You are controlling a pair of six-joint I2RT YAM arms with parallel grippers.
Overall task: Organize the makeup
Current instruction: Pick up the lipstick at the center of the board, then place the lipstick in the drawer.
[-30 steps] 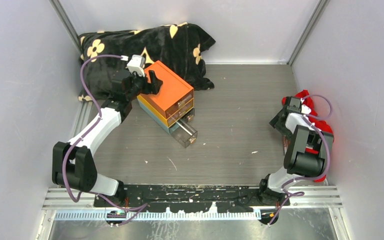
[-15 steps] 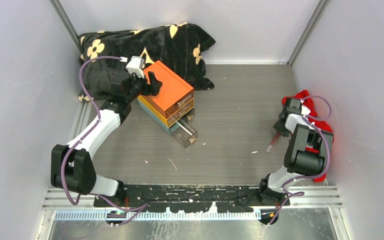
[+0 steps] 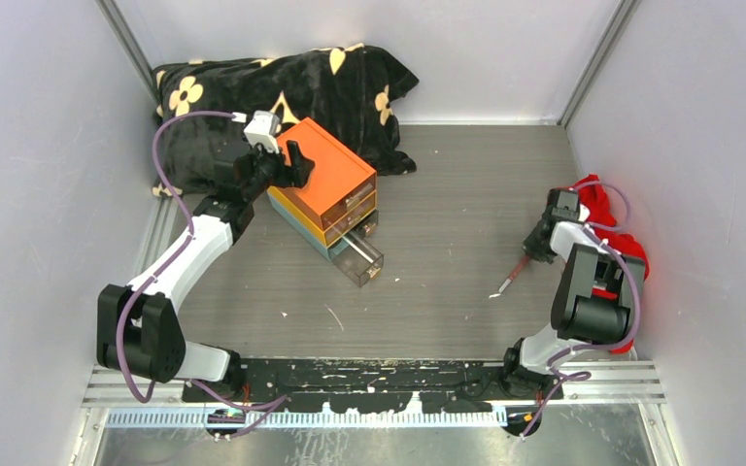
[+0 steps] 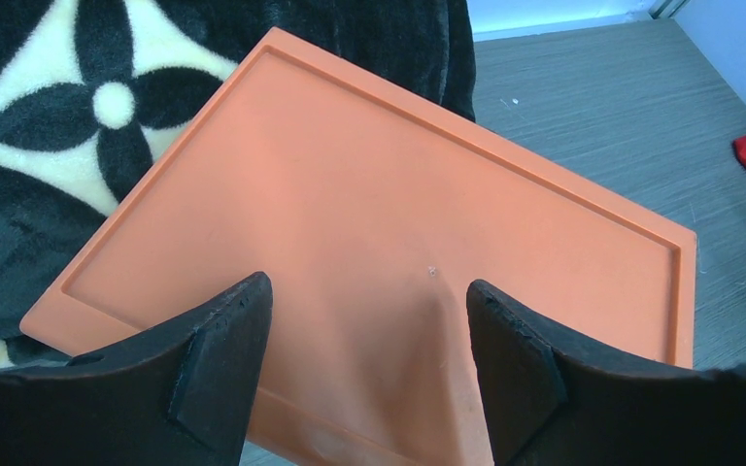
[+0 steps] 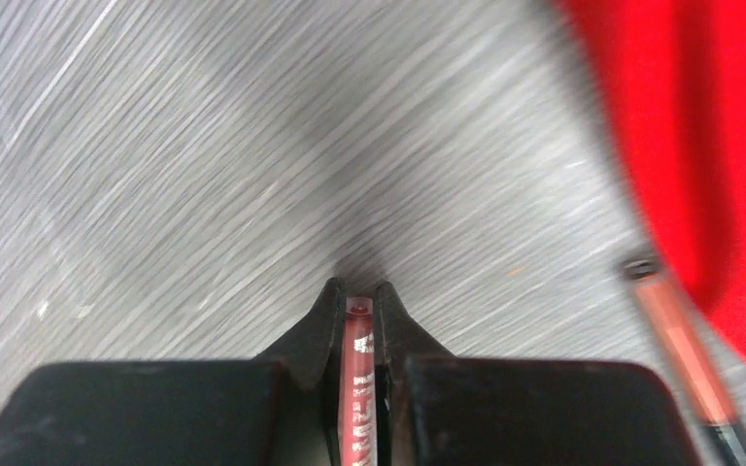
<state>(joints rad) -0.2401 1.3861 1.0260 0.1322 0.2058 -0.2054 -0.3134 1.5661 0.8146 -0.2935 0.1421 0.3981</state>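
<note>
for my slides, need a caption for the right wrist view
Right hand shut on a red pencil over the grey table, red cloth alongside.

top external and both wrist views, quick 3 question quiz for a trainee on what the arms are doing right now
1. True or false: the left gripper is shut on the orange box.
2. What is between the fingers of the right gripper? A) a fluffy brush B) a red pencil C) a pink palette
3. Fill in: the clear drawer that stands pulled out is the ___ one of the stack.

Key: 1 false, its fingers are spread apart over the lid; 2 B; 3 bottom.
</note>
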